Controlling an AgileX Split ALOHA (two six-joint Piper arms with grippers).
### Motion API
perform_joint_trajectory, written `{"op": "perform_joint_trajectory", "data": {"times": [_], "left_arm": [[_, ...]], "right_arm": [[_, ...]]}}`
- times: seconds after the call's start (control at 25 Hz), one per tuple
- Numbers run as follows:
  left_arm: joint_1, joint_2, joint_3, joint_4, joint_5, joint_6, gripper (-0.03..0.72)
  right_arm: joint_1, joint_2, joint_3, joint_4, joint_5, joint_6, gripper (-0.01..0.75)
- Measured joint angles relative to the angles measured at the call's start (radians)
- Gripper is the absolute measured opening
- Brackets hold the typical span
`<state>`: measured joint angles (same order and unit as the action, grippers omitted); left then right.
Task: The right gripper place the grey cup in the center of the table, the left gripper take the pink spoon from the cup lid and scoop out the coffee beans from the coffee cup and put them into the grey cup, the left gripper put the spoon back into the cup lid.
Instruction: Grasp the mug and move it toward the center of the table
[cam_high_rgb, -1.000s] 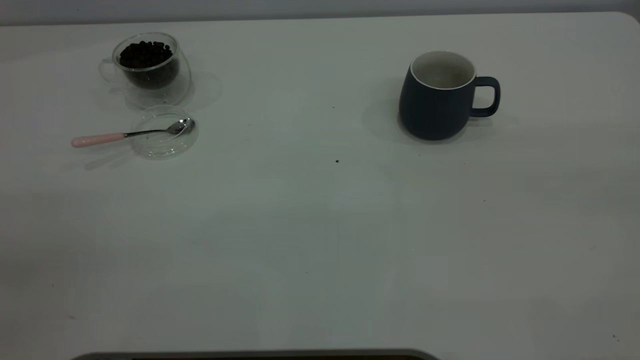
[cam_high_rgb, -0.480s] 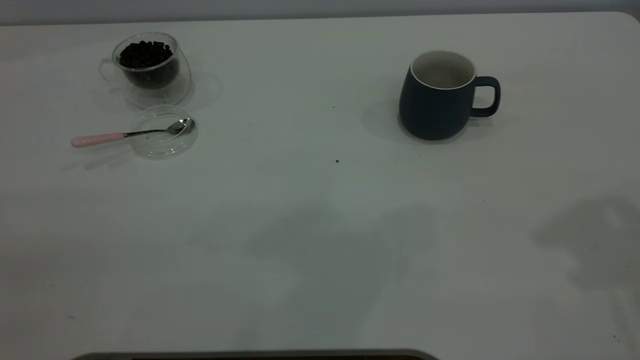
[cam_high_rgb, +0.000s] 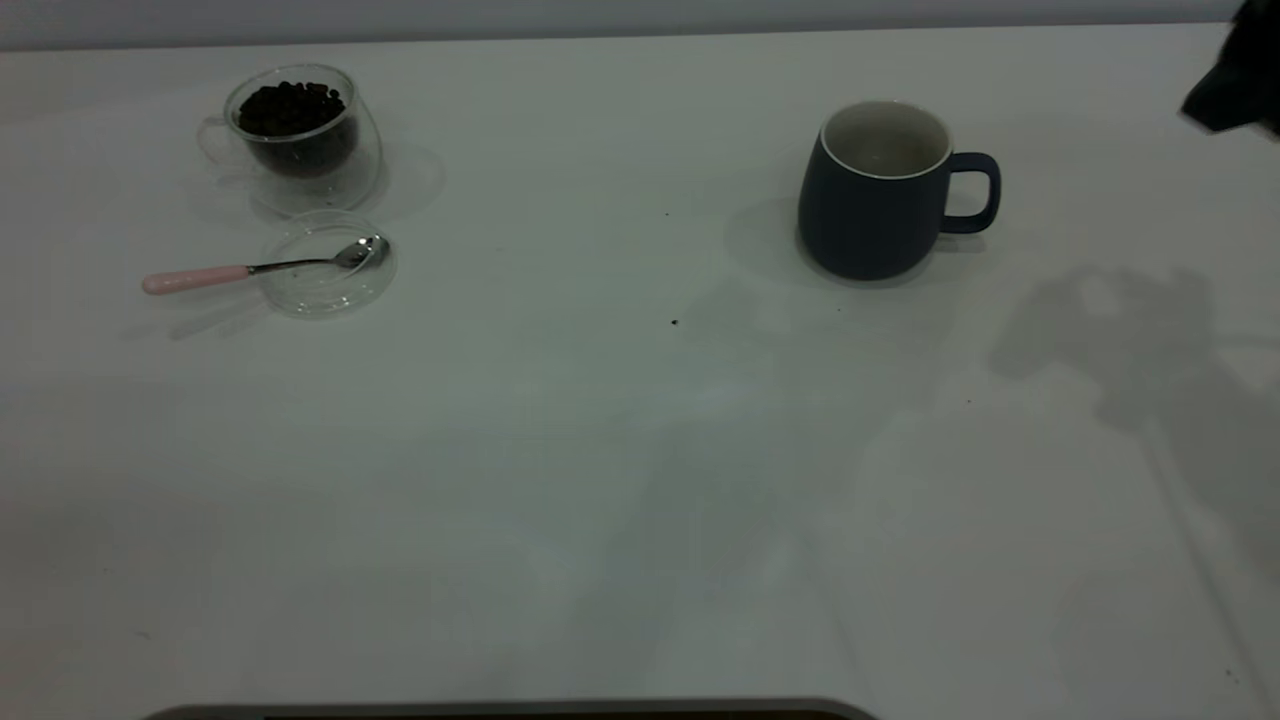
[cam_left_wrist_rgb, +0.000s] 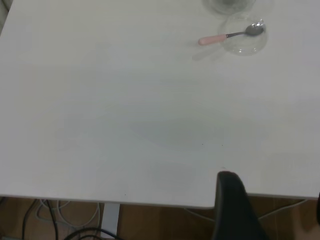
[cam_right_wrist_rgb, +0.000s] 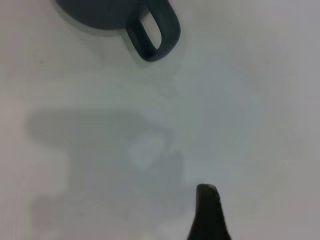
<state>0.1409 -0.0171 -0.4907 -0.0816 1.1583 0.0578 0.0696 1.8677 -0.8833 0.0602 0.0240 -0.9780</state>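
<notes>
nowhere near grey cup (cam_high_rgb: 875, 195): pink spoon (cam_high_rgb: 250, 268), cup lid (cam_high_rgb: 328, 265)

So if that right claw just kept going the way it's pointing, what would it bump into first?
Can't say for sure, since depth is unclear: in the right wrist view bare table top lies ahead of the right gripper, with the grey cup off to the left.

White table (cam_high_rgb: 620, 480), with the floor below its edge.
You see small dark specks (cam_high_rgb: 674, 322) scattered on the tabletop; under the near edge, cables (cam_left_wrist_rgb: 60, 220) lie on a brown floor (cam_left_wrist_rgb: 165, 225).
</notes>
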Motion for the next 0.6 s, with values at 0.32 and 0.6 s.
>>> {"op": "perform_joint_trajectory", "data": {"times": [0.32,0.6], "left_arm": [[0.0,0.0,0.0,0.0,0.0,0.0,0.462],[0.0,0.0,0.0,0.0,0.0,0.0,0.462]], "right_arm": [[0.0,0.243,-0.226,-0.001,-0.024,-0.023,0.588],[0.026,0.282,-0.344,0.064,0.193,-0.038,0.588]]}}
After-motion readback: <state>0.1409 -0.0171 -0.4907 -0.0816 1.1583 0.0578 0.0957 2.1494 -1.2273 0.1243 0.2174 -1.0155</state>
